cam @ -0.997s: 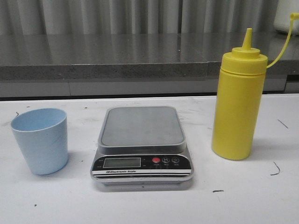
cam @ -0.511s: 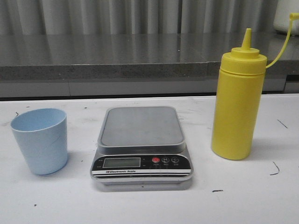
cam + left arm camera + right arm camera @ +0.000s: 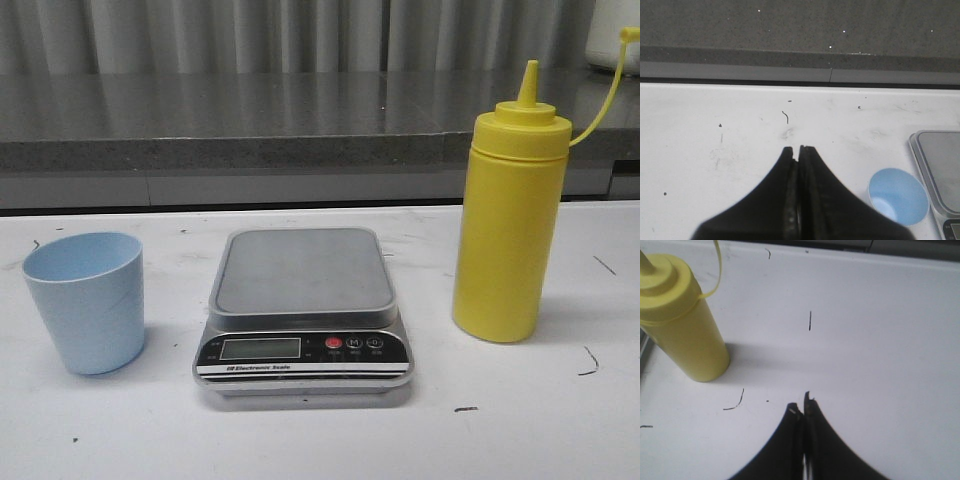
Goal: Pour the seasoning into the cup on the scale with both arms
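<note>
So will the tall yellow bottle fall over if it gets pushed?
Probably, if pushed near its top: the yellow bottle is tall with a narrow base. Its smooth plastic sides look slippery and likely squash a little when squeezed. How full or heavy it is can't be seen.

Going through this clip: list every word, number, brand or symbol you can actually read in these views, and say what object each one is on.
"Electronic Scale": white strip along the black front panel of the flat steel-topped digital kitchen scale, front view.
LCD display: no digits readable.
Red button and two dark buttons beside it: "M" on the middle one, tiny captions too small to read.
Tall yellow plastic squeeze bottle: no label visible.
Small light blue plastic tumbler: plain, no text.
Wrist views: no text.
</note>
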`<state>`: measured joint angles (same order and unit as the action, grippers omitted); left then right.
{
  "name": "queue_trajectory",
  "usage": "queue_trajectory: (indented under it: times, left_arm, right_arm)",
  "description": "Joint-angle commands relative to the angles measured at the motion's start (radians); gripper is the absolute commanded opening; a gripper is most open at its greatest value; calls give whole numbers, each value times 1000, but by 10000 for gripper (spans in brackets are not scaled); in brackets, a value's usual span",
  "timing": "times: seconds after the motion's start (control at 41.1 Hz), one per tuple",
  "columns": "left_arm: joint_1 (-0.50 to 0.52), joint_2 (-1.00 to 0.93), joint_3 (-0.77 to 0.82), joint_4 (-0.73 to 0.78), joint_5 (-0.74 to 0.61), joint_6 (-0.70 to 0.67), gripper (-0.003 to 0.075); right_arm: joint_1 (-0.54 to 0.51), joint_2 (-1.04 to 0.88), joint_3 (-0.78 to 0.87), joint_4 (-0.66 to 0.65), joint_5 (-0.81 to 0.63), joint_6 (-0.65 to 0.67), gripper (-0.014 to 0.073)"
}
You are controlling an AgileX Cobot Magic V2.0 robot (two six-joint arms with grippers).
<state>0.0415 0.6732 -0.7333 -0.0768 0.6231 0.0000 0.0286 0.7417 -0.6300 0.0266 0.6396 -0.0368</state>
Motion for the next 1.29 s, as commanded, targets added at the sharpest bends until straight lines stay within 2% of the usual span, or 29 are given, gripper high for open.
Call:
queue_trajectory:
  times: [0.0, 0.097, 0.17, 0.195, 0.219, 0.292, 0.365, 0.438, 0.535, 0.754, 1.046, 1.265]
  left_arm:
    - [-7, 18, -35, -18, -41, -7, -20]
    - [-7, 27, -35, -16, -13, -7, -20]
    - [-7, 28, -35, -16, -11, -7, -16]
    - [-7, 28, -35, -16, -19, -7, 3]
    - [-9, 28, -35, -18, -19, -7, 34]
    - [-20, 28, -35, -18, -19, -7, 151]
    - [-38, 28, -35, -18, -19, -7, 311]
    - [-58, 28, -35, -16, -19, -7, 442]
    - [-95, 29, -35, -16, -16, 0, 522]
    - [-179, 124, -93, -16, 64, 33, 523]
    - [-254, 398, -246, -16, 223, 35, 511]
    - [-298, 585, -318, -16, 238, 37, 511]
  right_arm:
    - [-4, 26, -35, -12, -53, -14, -63]
    - [-4, 36, -35, -12, -55, -14, 5]
    - [-4, 36, -35, -12, -54, -14, 122]
    - [-4, 36, -35, -12, -54, -14, 216]
    - [-4, 36, -35, -12, -54, -14, 285]
    - [-4, 36, -35, -12, -54, -14, 419]
    - [-4, 36, -35, -12, -54, -14, 490]
    - [-4, 36, -35, -12, -53, -14, 504]
    - [-4, 36, -35, -12, -53, -14, 504]
    - [-4, 36, -35, -12, -51, -14, 503]
    - [-4, 36, -35, -12, -51, -14, 503]
    - [-4, 36, -35, -12, -51, -14, 503]
